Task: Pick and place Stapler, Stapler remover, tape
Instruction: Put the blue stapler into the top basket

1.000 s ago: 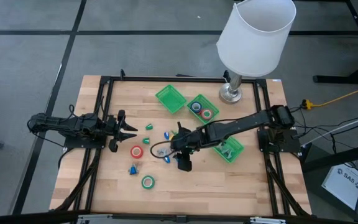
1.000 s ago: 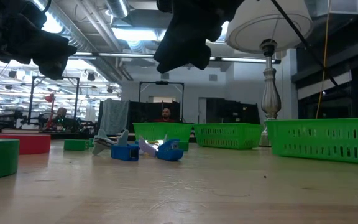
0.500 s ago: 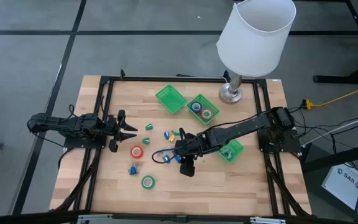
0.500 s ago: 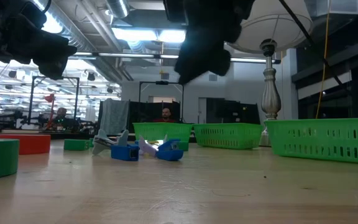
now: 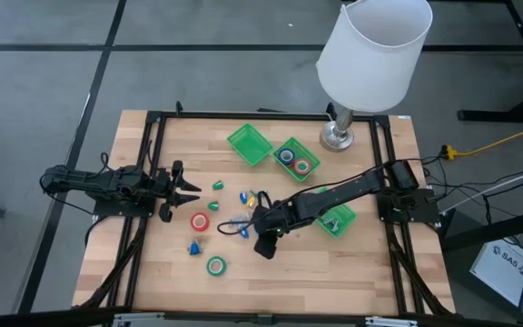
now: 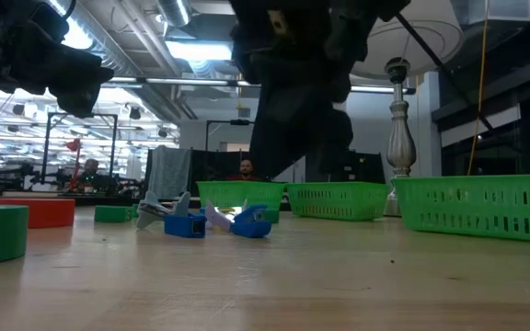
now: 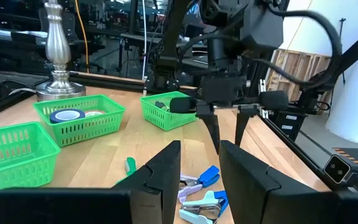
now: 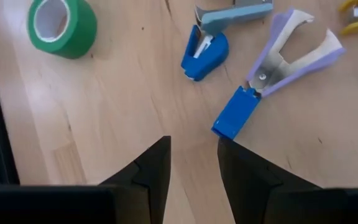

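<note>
My right gripper point(image 8: 193, 158) hangs open over the middle of the table point(image 5: 334, 272), fingers slanting down, touching nothing. Just beyond its tips lie a lilac-and-blue stapler remover point(image 8: 272, 68) and a small blue stapler point(image 8: 204, 46), both flat on the wood. A green tape roll point(image 8: 61, 25) lies flat farther off. In the high view a red tape roll point(image 5: 199, 221) and a green one point(image 5: 216, 266) lie left of my right gripper point(image 5: 261, 245). My left gripper point(image 5: 192, 188) waits open at the table's left, held level.
Three green trays stand at the back and right: one point(image 5: 249, 144) bare, one point(image 5: 296, 157) holding tape rolls, one point(image 5: 334, 218) beside my right arm. A lamp point(image 5: 339, 136) stands at the far right. Small green staplers point(image 5: 217, 185) and a blue piece point(image 5: 194, 246) lie scattered.
My right gripper has come down toward the blue stapler and the stapler remover and has rolled about its own axis. Its fingers have stayed open. Nothing on the table has moved.
</note>
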Action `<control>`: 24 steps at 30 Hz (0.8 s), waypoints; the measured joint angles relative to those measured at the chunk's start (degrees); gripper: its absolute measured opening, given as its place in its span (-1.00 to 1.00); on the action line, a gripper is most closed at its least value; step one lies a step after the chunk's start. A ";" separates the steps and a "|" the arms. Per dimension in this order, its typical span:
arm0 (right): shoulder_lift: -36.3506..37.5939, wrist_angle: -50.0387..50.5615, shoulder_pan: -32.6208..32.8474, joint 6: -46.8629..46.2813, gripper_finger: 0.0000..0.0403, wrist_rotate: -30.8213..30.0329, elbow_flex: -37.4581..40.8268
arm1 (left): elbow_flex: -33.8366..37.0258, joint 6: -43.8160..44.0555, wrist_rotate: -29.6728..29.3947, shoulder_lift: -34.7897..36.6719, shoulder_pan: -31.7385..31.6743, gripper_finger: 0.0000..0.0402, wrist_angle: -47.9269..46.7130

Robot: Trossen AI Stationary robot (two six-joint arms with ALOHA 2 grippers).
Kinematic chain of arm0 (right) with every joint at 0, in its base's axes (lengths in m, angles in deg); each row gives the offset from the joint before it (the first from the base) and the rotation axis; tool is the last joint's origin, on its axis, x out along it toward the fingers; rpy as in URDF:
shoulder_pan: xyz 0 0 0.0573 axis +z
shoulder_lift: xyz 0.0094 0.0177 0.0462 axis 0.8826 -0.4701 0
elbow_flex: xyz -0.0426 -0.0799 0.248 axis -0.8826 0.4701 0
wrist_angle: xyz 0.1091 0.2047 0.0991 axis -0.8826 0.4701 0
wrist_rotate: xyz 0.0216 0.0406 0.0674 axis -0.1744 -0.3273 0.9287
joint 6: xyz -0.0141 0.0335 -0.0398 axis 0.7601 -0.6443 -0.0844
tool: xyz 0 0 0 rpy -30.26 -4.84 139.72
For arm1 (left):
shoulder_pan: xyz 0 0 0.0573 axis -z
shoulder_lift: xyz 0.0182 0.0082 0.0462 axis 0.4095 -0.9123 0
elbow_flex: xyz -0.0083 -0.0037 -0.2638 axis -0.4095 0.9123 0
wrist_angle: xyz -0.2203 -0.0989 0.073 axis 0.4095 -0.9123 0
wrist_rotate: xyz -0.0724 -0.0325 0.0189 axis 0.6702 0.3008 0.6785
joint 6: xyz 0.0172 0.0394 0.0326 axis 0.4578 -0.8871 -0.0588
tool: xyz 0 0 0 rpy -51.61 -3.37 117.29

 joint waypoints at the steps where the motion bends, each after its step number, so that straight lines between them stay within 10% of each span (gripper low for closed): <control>1: -0.23 -0.17 0.00 -0.35 -0.32 -0.01 -0.01 | 0.01 0.00 0.01 -0.01 0.01 -0.47 0.00; 24: -7.59 -3.78 -0.39 0.58 -0.32 -5.00 -0.14 | 0.01 0.00 -0.01 -0.01 -0.01 -0.47 0.00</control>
